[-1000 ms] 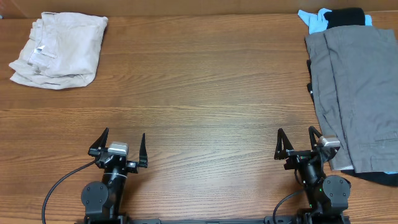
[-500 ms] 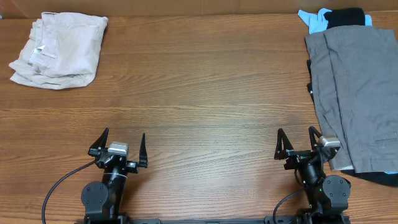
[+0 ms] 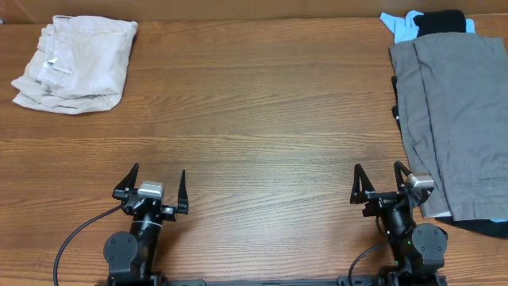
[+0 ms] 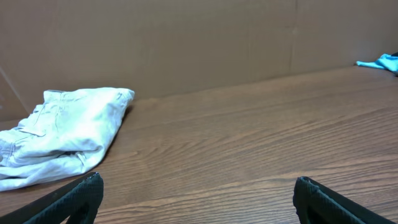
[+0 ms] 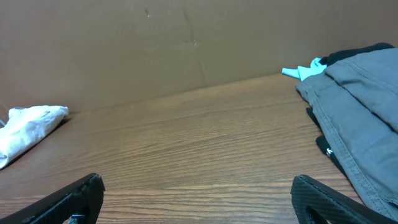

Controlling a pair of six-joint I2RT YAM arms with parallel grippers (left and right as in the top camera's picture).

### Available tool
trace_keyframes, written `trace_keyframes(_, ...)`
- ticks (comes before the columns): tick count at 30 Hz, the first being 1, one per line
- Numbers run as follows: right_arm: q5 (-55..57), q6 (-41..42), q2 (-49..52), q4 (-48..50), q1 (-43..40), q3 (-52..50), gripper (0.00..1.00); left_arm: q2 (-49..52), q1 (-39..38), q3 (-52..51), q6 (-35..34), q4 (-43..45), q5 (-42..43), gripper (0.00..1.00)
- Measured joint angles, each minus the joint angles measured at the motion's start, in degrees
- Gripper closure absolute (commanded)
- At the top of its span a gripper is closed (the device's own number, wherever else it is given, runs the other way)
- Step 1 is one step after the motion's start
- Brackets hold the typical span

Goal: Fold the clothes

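- Left gripper (image 3: 158, 171): jaws spread wide, empty, at the near edge of the table (image 3: 262, 119).
- Right gripper (image 3: 377, 168): jaws spread too, empty, just beside the near corner of the shorts (image 3: 460, 119).
- Shorts: laid out at the right edge, partly over a black garment (image 3: 440, 21), with a blue garment (image 3: 397, 25) just beside.
- Cream garment (image 3: 75, 63): far left, well apart.
- Change over the last 1 s: none. Both arms sit unmoved, so I judge folding not yet begun.

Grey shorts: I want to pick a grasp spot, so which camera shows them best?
The overhead view: the grey shorts lie mostly in frame at the picture's right, seen flat from above. The right wrist view catches only part of them, at a low angle. The left wrist view misses them.
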Motion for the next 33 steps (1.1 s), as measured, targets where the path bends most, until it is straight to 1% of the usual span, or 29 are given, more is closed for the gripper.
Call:
trace_keyframes(12,-0.22,0.00,0.00,0.13,-0.02,0.00,0.00,0.00,0.00,0.00,-0.44,0.00,0.04,0.00)
trace_keyframes(18,-0.22,0.04,0.00,3.74,-0.02,0.00,0.00,0.00,0.00,0.04,-1.77,0.02,1.36,0.00)
trace_keyframes(21,-0.24,0.02,0.00,3.78,-0.02,0.09,0.00,0.00,0.00,0.68,-1.86,-0.55,1.70,0.00)
trace_keyframes(28,-0.22,0.04,0.00,3.82,-0.02,3.17,0.00,0.46,0.00,7.04,-2.19,-3.13,2.05,0.00)
trace_keyframes(33,-0.22,0.04,0.24,3.52,-0.02,5.86,0.00,5.97,0.00,12.68,-2.84,-3.21,2.40,0.00)
